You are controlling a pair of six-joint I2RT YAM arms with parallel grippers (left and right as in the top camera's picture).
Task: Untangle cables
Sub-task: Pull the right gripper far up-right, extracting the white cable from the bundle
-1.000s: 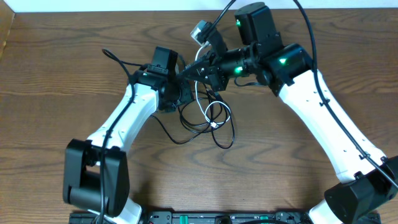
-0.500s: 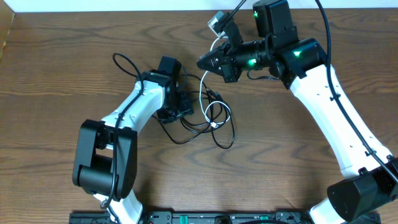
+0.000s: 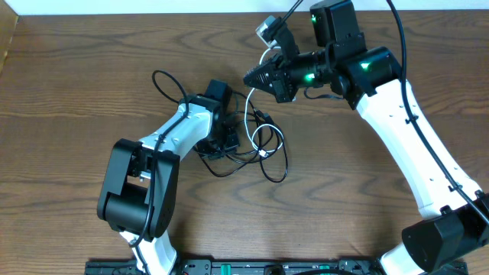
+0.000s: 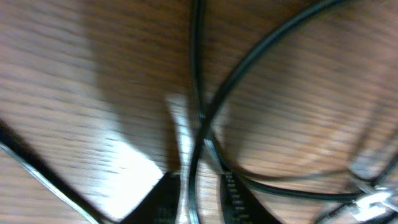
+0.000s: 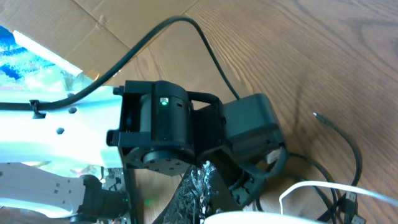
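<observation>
Fingers (image 4: 163, 198) of left gripper (image 4: 193, 190) narrow, not fully closed, 1 black cable (image 4: 195, 93) running between them. Right gripper (image 3: 249, 77) closed tight over table (image 3: 69, 99). White cable (image 3: 246, 114) leads up toward it, hold unclear. Remaining loops lie beside left gripper.

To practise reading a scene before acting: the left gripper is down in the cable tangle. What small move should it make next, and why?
Probably close the left gripper on the black cable: its fingertips sit either side of that strand with gaps showing, while the right gripper holds the white cable up.
</observation>
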